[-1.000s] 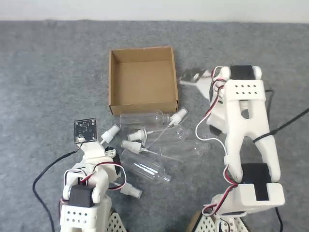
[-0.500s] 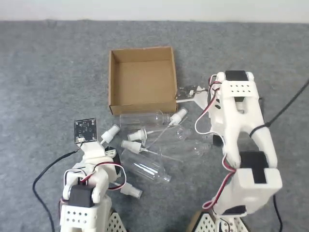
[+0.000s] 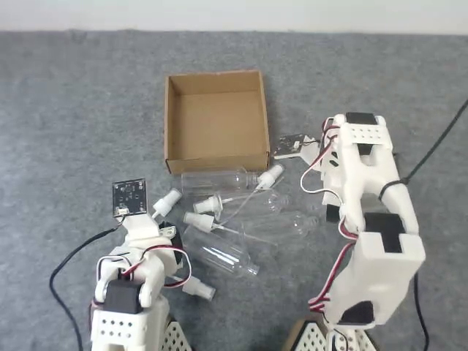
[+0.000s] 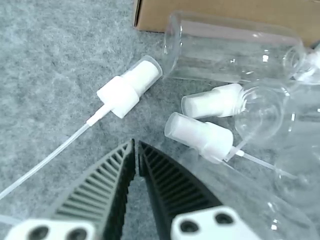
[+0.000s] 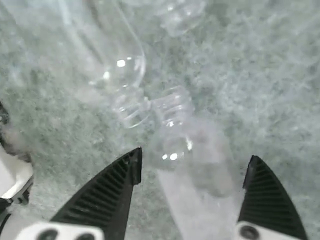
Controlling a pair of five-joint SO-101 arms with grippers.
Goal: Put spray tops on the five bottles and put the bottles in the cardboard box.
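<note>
**Left arm** point(image 3: 135, 281): folded back over its base at the near left of the grey carpet point(image 3: 73, 110), with the wrist tipped down. The left gripper point(image 4: 136, 145) points at the carpet. Its ribbed black jaws are drawn together, tips all but meeting, with nothing between them.

**Near field:** just beyond those tips lies a loose white spray top point(image 4: 129, 89), apart from the gripper, its thin dip tube trailing across the carpet. Beside it, two more white spray tops point(image 4: 212, 100) rest against the clear plastic bottles point(image 3: 219, 252). These bottles lie on their sides in a cluster between the two arms. Whether those two tops are screwed on cannot be told.

**Right arm** point(image 3: 369, 190): stretched forward from its base at the near right and bent downward at its far end, over the right edge of the cluster. The right gripper point(image 5: 195, 157) is spread wide and holds nothing. An uncapped clear bottle point(image 5: 172, 112) lies on the carpet below the gap, its threaded neck pointing away from the wrist.

**Far field:** the open brown cardboard box point(image 3: 216, 161) stands upright just behind the cluster, with one long bottle lying along its front wall.
</note>
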